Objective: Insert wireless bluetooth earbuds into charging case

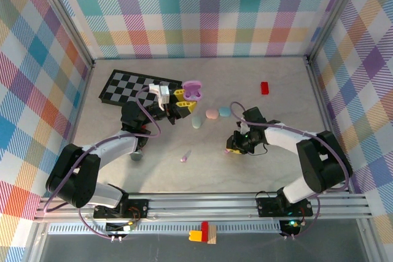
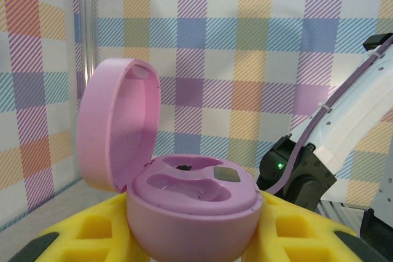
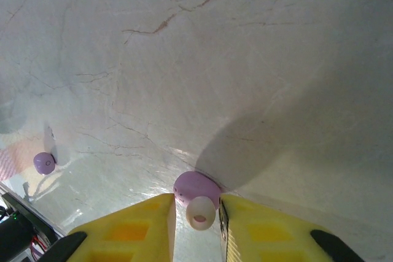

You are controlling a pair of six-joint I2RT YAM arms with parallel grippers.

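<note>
**Earbuds and cases, counted from the grippers outward**

Right gripper (image 3: 196, 225) was down at the tabletop (image 3: 245, 59). Its two yellow fingers (image 3: 138, 228) were drawn in against either side of one purple earbud (image 3: 198, 197), pale tip toward the wrist camera. The bud rested on the table between the pads.

Left gripper (image 2: 193, 237) was raised off the table and clamped on one pink-purple charging case (image 2: 190, 204). The lid was hinged up and two sockets were exposed.

Earbuds counted: two. The second earbud (image 1: 184, 159) lay loose on the table, well off to the right gripper's left.

Closed cases counted: three, lying between the two grippers: pink case (image 1: 212, 114), blue case (image 1: 225, 111), pale green case (image 1: 196, 122).

One red block (image 1: 264, 88) lay beyond the right gripper. One checkered mat (image 1: 132, 87) lay beyond the left gripper.
</note>
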